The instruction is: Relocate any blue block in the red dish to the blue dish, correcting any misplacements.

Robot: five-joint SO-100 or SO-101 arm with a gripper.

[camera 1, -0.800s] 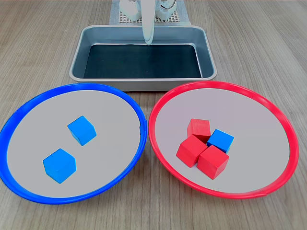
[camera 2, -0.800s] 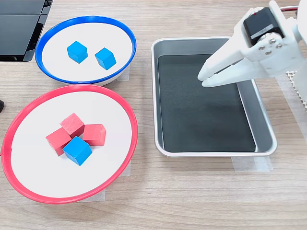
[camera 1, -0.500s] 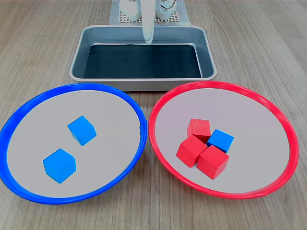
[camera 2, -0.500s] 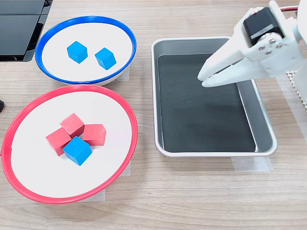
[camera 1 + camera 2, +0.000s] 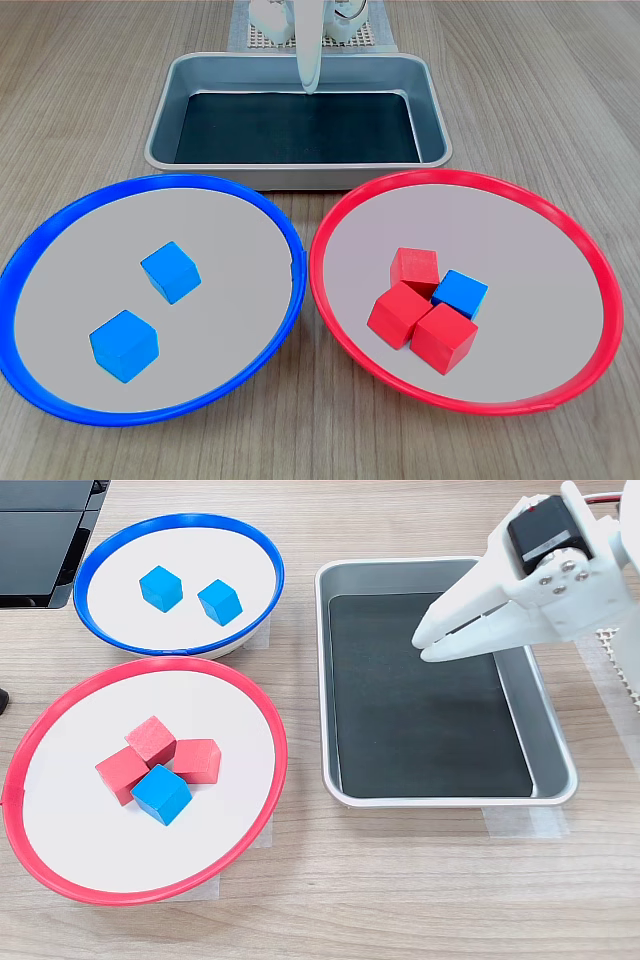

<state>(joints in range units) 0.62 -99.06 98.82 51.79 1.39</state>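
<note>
One blue block (image 5: pixel 460 294) (image 5: pixel 161 794) lies in the red dish (image 5: pixel 340 215) (image 5: pixel 262 716), touching three red cubes (image 5: pixel 413 309) (image 5: pixel 158 752). Two more blue blocks (image 5: pixel 170 271) (image 5: pixel 219 601) rest apart from each other in the blue dish (image 5: pixel 272 215) (image 5: pixel 257 551). My white gripper (image 5: pixel 309 88) (image 5: pixel 424 644) hangs shut and empty above the metal tray, well away from both dishes.
The rectangular metal tray (image 5: pixel 163 115) (image 5: pixel 555 748) with a dark liner sits beyond the dishes in the first exterior view. A black device (image 5: pixel 40 540) stands at the second exterior view's top left. Bare wooden table surrounds everything.
</note>
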